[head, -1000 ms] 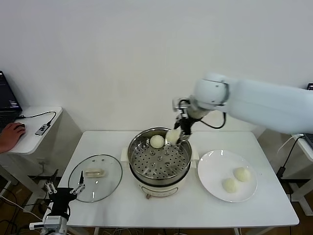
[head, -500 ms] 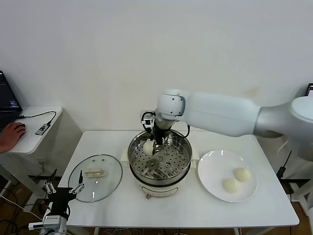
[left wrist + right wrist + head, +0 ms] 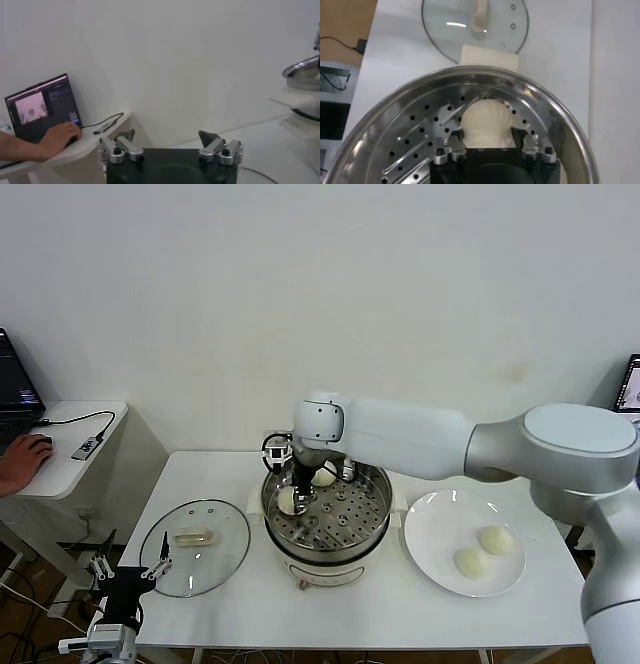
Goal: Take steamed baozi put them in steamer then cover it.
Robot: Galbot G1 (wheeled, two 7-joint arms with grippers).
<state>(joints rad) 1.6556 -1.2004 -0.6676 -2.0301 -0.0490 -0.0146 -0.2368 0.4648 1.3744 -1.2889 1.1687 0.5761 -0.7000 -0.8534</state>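
The steamer point(image 3: 372, 524) stands mid-table. My right gripper point(image 3: 297, 502) reaches down into it at its left side, opening around a baozi point(image 3: 286, 500) that is low over the perforated tray. In the right wrist view the fingers point(image 3: 457, 141) flank that baozi point(image 3: 486, 120) inside the steamer point(image 3: 547, 112). A second baozi point(image 3: 323, 476) lies at the tray's back. Two more baozi point(image 3: 494, 539) point(image 3: 469, 562) lie on the white plate point(image 3: 435, 529). The cover point(image 3: 215, 564) lies flat left of the steamer, beyond it in the right wrist view point(image 3: 502, 25). My left gripper point(image 3: 130, 578) is open, parked at the front left.
A side table point(image 3: 70, 454) with a laptop, a cable and a person's hand point(image 3: 22, 456) stands far left. In the left wrist view the open left gripper point(image 3: 167, 136) faces the wall, with the steamer's edge point(image 3: 305, 70) at one side.
My right arm has swung from the steamer's back right across to its left side and lowered the baozi towards the tray. The left arm has not moved.
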